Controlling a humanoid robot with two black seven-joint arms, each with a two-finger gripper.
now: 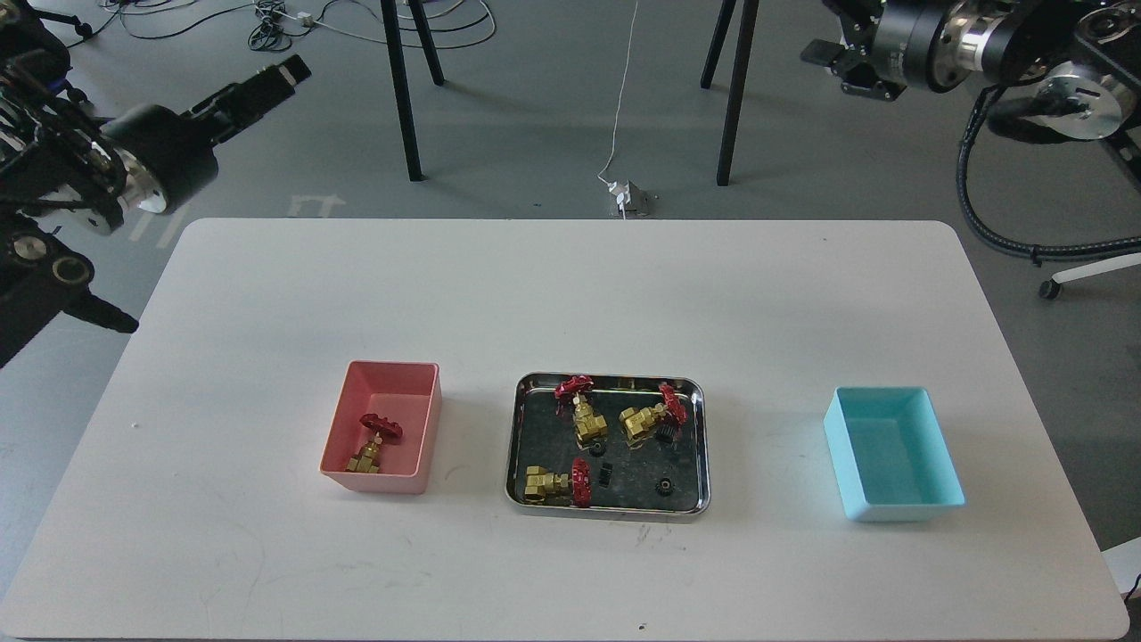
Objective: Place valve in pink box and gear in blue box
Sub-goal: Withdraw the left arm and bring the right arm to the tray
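One brass valve (373, 442) with a red handwheel lies inside the pink box (422, 424), left of the steel tray. Three more valves (581, 414) (648, 417) (554, 482) lie in the tray. Small black gears (663, 486) (597, 449) lie on the tray floor among them. The blue box (894, 508) at the right is empty. My left gripper (287, 72) is raised off the table at the top left, dark and seen from the side. My right gripper (833, 55) is high at the top right, far from the table.
The steel tray (515, 443) sits in the middle of the white table (570, 294). Chair legs (401, 89) and cables lie on the floor beyond the table's far edge.
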